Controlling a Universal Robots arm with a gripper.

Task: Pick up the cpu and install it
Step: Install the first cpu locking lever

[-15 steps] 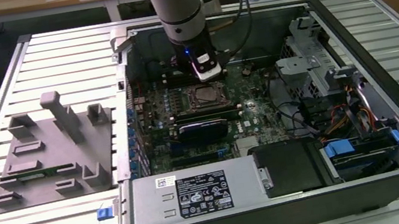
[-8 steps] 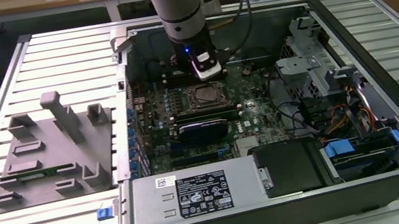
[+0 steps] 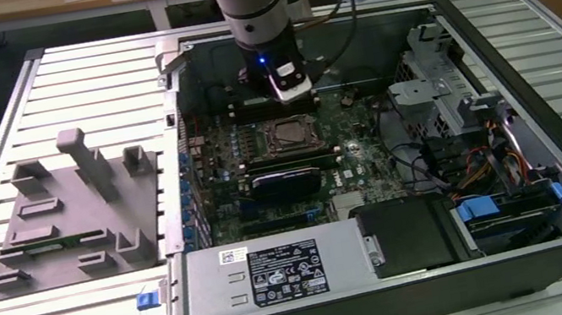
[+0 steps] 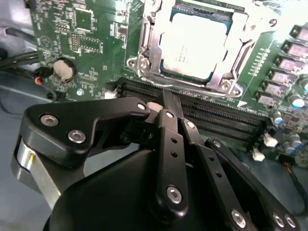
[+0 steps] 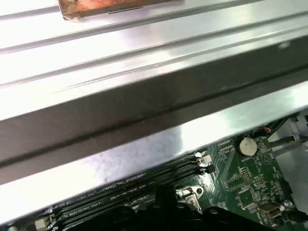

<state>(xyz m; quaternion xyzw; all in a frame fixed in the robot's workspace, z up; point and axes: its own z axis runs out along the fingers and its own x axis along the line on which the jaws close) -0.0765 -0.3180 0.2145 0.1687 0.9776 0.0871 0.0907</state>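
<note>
The cpu [image 4: 192, 45], a flat square chip with a silver-white top, lies inside the motherboard socket [image 3: 293, 134], framed by the socket's metal bracket. My gripper [image 3: 291, 92] hangs inside the open computer case, just behind the socket and over the black memory slots [image 4: 216, 115]. In the second wrist view the gripper [image 4: 166, 98] has its black fingers pressed together with nothing between them. It is apart from the cpu, a short way off along the board.
A grey holder [image 3: 74, 218] with upright posts lies on the slatted table at the exterior view's left. The case holds a power supply [image 3: 277, 274] at the front and a drive cage with cables [image 3: 457, 111] on the right. The case wall [image 5: 144, 120] runs close to the wrist.
</note>
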